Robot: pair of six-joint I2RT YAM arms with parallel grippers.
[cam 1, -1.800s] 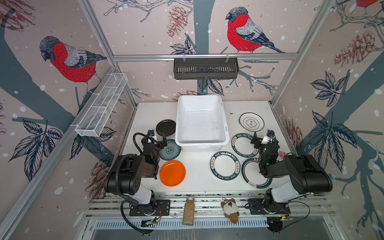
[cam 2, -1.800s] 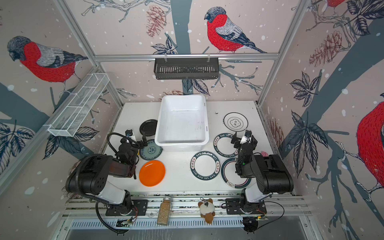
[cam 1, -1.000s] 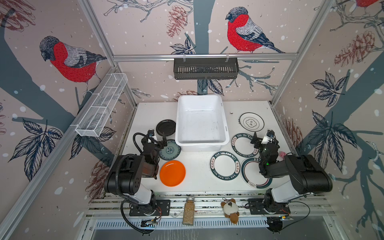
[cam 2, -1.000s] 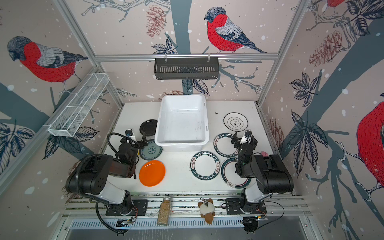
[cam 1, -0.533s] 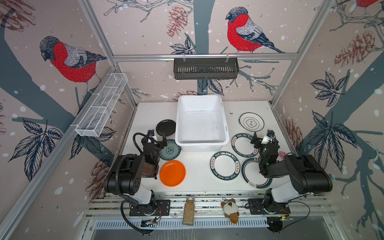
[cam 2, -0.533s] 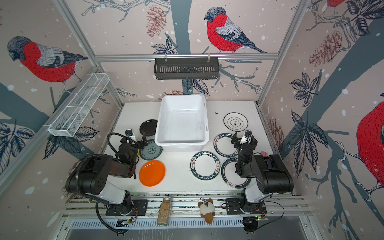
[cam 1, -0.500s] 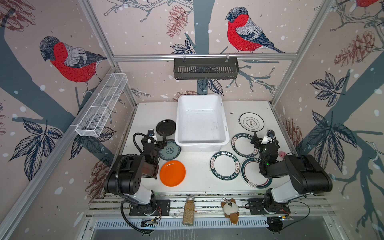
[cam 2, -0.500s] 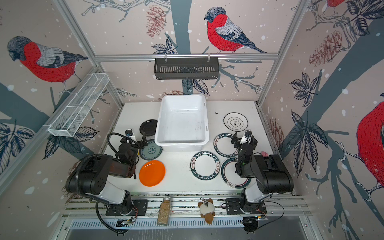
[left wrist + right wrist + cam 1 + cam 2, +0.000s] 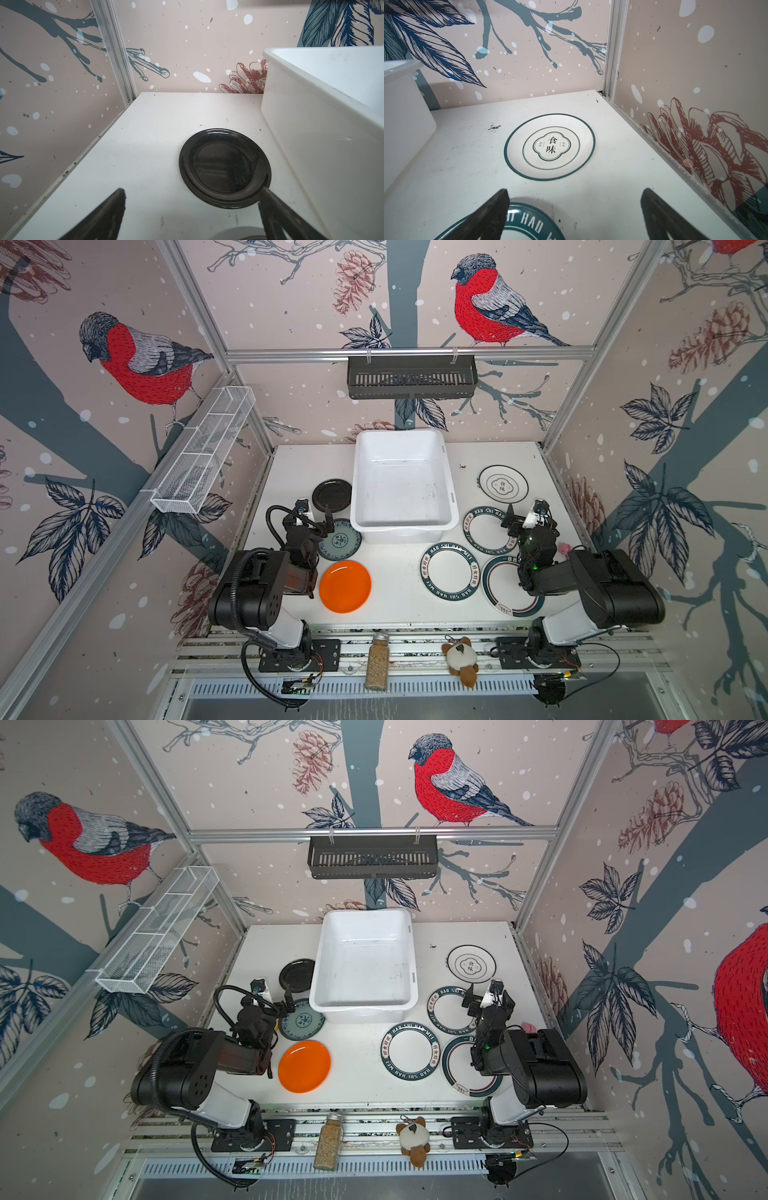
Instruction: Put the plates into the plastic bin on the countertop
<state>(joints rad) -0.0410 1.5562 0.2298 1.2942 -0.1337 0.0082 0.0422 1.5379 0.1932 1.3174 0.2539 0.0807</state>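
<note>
Left hand (image 9: 192, 191) wide and empty, right hand (image 9: 575, 192) likewise; ringed plate (image 9: 498, 587) partly hidden under arm (image 9: 582, 585)

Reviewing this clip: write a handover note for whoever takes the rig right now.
Left gripper open, empty, near the black plate.
Right gripper open, empty, over the edge of a lettered white plate.
Plastic bin empty.
Countertop holds all seven plates: black plate, teal floral plate and orange plate left of the bin; four white plates right of it.
Done: nothing. Left: every plate.
</note>
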